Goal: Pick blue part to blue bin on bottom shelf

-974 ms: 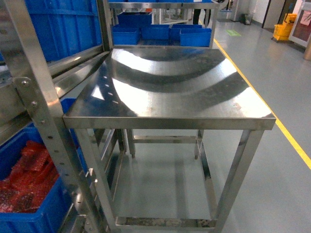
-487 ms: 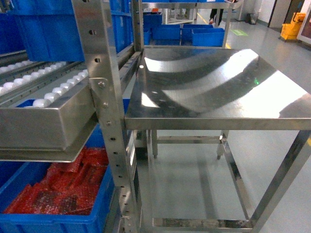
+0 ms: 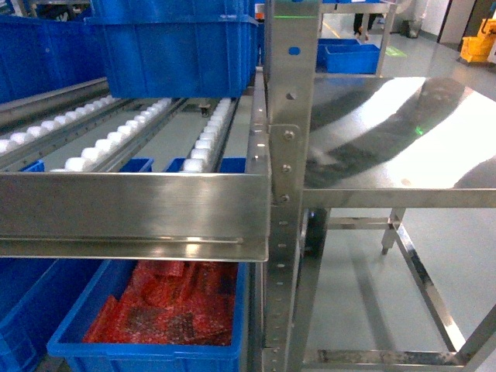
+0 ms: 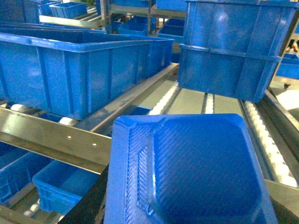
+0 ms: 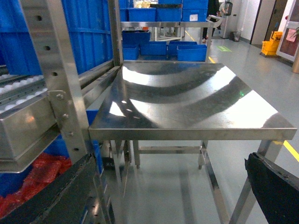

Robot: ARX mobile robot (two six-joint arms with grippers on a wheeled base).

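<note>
Holding blue tray-like part [image 4: 196,172], left tool hidden beneath it in left wrist view, so grip cannot be confirmed. Big blue bin [image 4: 79,70] sits left on roller shelf [image 3: 132,205]. Crate of red bags [image 3: 167,318] below. Steel desk [image 3: 387,132] right. Right tool [image 5: 154,196] jaws spread, empty.

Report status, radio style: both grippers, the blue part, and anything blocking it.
Left gripper shut on blue part. Right gripper open, empty. Blue bin on bottom shelf, part not yet in. Front rail lies between.
</note>
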